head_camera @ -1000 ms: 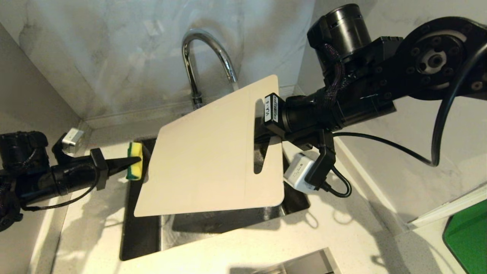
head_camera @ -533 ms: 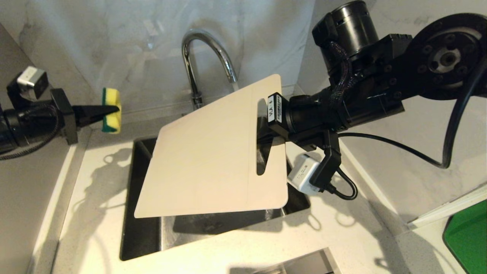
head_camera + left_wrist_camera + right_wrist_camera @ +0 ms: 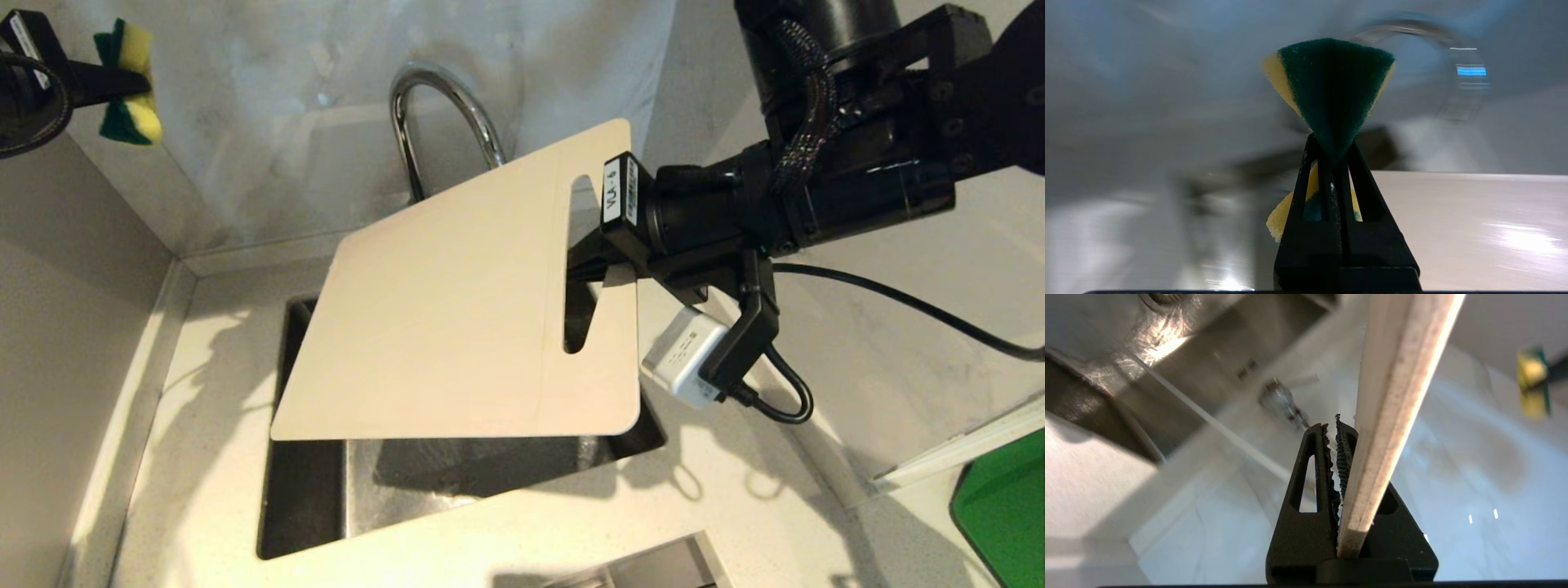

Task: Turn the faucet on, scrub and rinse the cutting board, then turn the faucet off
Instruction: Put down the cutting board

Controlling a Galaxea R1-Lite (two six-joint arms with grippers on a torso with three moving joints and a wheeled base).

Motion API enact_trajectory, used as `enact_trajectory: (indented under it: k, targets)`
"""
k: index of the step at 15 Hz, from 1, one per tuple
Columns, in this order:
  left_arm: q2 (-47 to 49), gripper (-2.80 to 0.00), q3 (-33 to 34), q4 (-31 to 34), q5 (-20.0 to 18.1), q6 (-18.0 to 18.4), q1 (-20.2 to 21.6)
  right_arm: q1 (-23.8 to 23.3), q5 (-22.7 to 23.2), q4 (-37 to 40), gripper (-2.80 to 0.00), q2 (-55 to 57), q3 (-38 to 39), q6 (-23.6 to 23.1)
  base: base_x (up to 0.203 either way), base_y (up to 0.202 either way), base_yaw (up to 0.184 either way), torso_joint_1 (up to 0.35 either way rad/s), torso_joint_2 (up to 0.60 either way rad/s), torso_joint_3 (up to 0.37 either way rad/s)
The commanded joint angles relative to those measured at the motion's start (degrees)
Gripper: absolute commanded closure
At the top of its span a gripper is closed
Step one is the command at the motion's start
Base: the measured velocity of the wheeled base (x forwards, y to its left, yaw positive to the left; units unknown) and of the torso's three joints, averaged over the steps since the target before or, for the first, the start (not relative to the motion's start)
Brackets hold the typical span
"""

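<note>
We hold one board (image 3: pixel 457 302) tilted above the sink (image 3: pixel 310 498), centre of the frame. The right gripper (image 3: pixel 592 265) has its jaws closed on the board's right edge beside the handle slot. The board's far corner overlaps one faucet (image 3: pixel 441 114); its spout stands behind the board. The left gripper (image 3: pixel 135 82), upper left of the frame, has its jaws clamped on one sponge (image 3: pixel 126 90), well apart from the board, with open room between. The worktop (image 3: pixel 212 408) borders the sink. One green slab (image 3: pixel 1004 514) lies at lower right.
</note>
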Motion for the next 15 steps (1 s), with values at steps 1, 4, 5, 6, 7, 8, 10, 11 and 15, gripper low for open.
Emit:
enact_trajectory:
  k: [1,4,5,6,7,8,10,11,15]
  targets:
    - [0.5,0.00,-2.2,0.0,10.9,11.7,-1.6,0.6,0.0,0.1,0.00,-1.8,-2.0,0.1,0.000,0.000,0.000,0.000,0.00,0.000]
    - [0.0,0.00,-2.6,-0.4,11.5,11.7,-2.2,1.1,-2.0,0.4,0.00,-5.0,-1.1,0.3,0.000,0.000,0.000,0.000,0.00,0.000]
    - [-0.1,0.00,-2.5,-0.2,11.5,11.7,-2.2,1.2,-2.3,0.4,0.00,-5.9,-0.3,0.6,0.000,0.000,0.000,0.000,0.00,0.000]
    - [0.0,0.00,-2.4,-0.1,11.5,11.7,-2.1,1.3,-2.4,0.4,0.00,-7.1,0.6,1.1,0.000,0.000,0.000,0.000,0.00,0.000]
    - [0.2,0.00,-2.2,-0.1,11.4,11.4,-2.0,1.2,-2.5,0.3,0.00,-8.4,1.8,1.4,0.000,0.000,0.000,0.000,0.00,0.000]
    - [0.2,0.00,-2.0,0.0,11.3,10.7,-2.0,1.3,-3.2,0.3,0.00,-9.7,2.5,1.4,0.000,0.000,0.000,0.000,0.00,0.000]
    - [0.5,0.00,-2.0,0.1,11.3,8.5,-2.2,1.3,-6.0,0.3,0.00,-11.8,2.9,1.5,0.000,0.000,0.000,0.000,0.00,0.000]
    - [0.6,0.00,-1.9,0.1,11.2,8.3,-2.2,1.3,-6.7,0.2,0.00,-12.6,2.9,1.5,0.000,0.000,0.000,0.000,0.00,0.000]
    - [0.4,0.00,-1.5,0.1,11.1,8.2,-2.2,1.3,-8.3,-0.6,0.00,-15.0,2.2,3.2,0.000,0.000,0.000,0.000,0.00,0.000]
